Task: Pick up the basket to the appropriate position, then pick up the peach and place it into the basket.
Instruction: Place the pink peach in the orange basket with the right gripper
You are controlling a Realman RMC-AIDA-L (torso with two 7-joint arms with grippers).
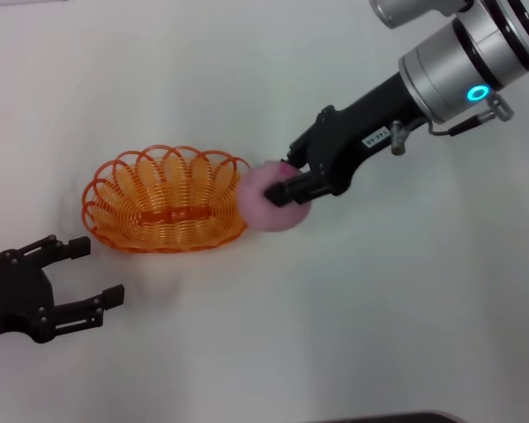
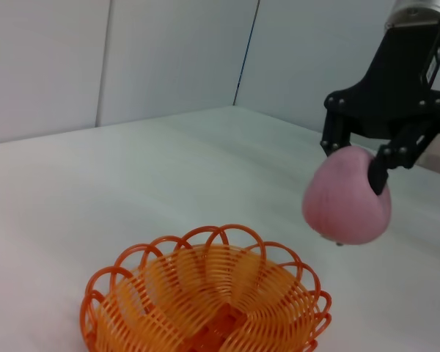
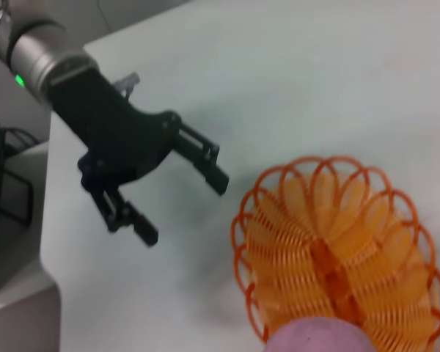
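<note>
The orange wire basket stands on the white table, left of centre; it also shows in the left wrist view and the right wrist view. My right gripper is shut on the pink peach and holds it in the air just beside the basket's right rim. The left wrist view shows the peach held above the table by that gripper. My left gripper is open and empty, in front of the basket to its left; it shows in the right wrist view.
The white table spreads around the basket. A grey wall rises behind the table in the left wrist view. The table's edge and a lower grey surface show in the right wrist view.
</note>
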